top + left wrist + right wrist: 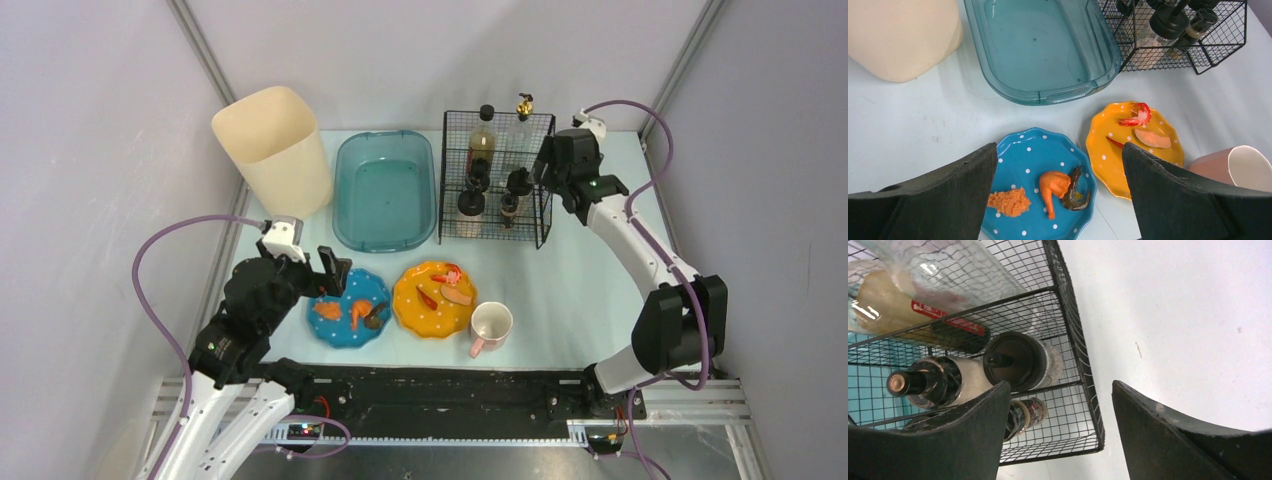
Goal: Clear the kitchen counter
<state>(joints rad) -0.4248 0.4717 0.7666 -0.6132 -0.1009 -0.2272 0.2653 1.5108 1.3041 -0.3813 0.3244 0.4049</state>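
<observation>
Pale-blue counter surface lies under everything. At left, the left gripper hovers, jaws apart, above a blue plate of scraps; best pinch its rim and keep it level. At right, the right gripper, jaws apart, is beside a wire rack.

Robot lab booth, not a real kitchen: bare panel walls and aluminium rails beyond the right claw, spotted plates under the left claw.

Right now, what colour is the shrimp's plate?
The plate is orange with white dots, clearest in the left wrist view.
</observation>
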